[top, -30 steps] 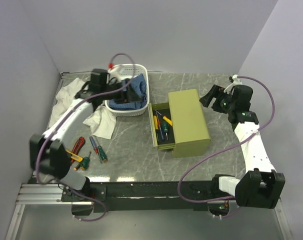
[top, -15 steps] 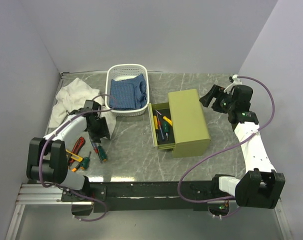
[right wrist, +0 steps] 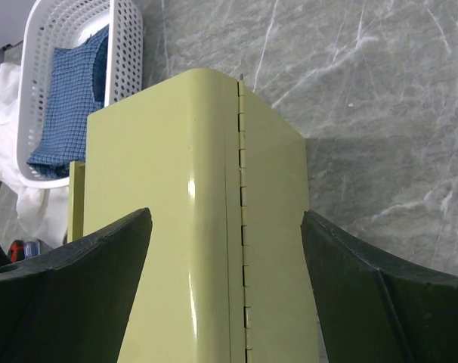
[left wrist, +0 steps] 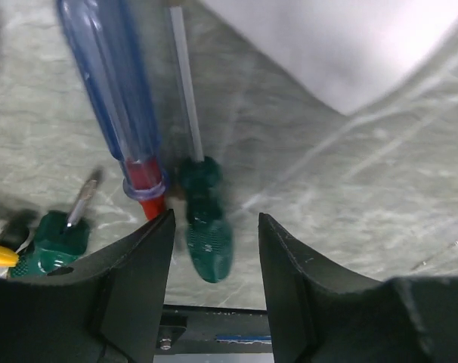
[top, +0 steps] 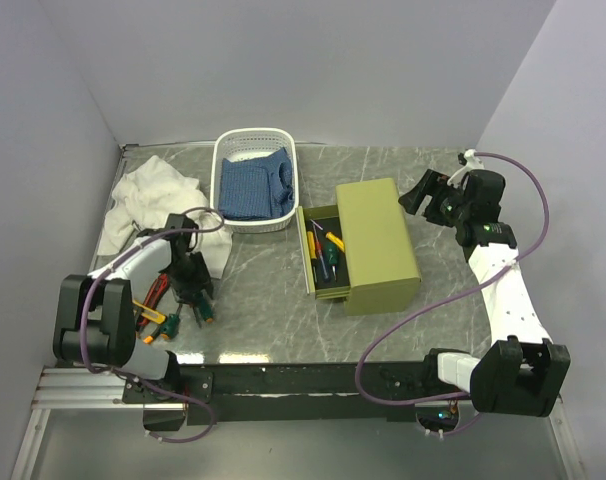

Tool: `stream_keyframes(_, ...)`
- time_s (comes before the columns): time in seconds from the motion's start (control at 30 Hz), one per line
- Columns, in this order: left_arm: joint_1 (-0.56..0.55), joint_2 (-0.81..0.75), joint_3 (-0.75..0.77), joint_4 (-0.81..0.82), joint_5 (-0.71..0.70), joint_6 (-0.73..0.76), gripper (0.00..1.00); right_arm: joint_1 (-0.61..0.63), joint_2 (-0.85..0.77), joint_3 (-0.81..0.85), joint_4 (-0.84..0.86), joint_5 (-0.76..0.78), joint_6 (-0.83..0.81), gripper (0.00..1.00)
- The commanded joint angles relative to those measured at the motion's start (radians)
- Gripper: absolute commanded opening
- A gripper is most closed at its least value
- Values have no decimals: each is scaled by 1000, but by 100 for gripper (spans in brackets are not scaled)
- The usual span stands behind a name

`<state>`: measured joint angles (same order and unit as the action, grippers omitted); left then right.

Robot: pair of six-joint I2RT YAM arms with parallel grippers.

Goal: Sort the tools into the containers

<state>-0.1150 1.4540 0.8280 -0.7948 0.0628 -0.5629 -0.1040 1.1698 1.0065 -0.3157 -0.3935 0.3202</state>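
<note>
Low, L gripper (left wrist: 214, 219) astride green screwdriver (left wrist: 206, 246), cloth (left wrist: 342, 45) near

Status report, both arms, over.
Left tool open, lined over green screwdriver, not gripped. Right tool open, empty, facing drawer chest. Blue screwdriver lies close alongside the green one.

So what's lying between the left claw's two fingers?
A green-handled screwdriver, lying ungripped on the table inside the open left gripper, seen in the left wrist view.
</note>
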Motion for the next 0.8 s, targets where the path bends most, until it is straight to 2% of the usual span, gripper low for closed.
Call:
stream_keyframes(0.0, 24, 29, -10, -4, 20, -35, 54, -8, 11, 35, 23, -2, -3, 87)
stream_keyframes(0.03, 26, 48, -19, 0, 35, -35, 53, -8, 11, 32, 24, -2, 2, 87)
stream_keyframes(0.13, 26, 78, -17, 52, 118, -19, 34, -8, 8, 29, 27, -1, 3, 87)
stream_keyframes(0.17, 23, 83, -7, 69, 130, -14, 22, -7, 7, 30, 26, 1, 3, 87)
stream_keyframes(0.23, 15, 89, 41, 81, 166, 6, 16, -8, 7, 30, 24, 5, -4, 87)
stream_keyframes(0.27, 12, 89, 66, 89, 196, 15, 3, -8, 7, 32, 23, 8, -7, 87)
stream_keyframes(0.33, -1, 88, 168, 124, 238, 15, 1, -8, 7, 33, 24, 10, -7, 87)
stream_keyframes(0.37, -6, 89, 206, 146, 350, 15, 1, -8, 7, 34, 26, 10, -9, 87)
stream_keyframes(0.53, -106, 130, 426, 301, 670, -2, 1, -8, 16, 43, 27, 8, -9, 87)
stream_keyframes(0.77, -259, 273, 647, 436, 908, 52, 1, -10, -1, 35, 24, 18, -20, 87)
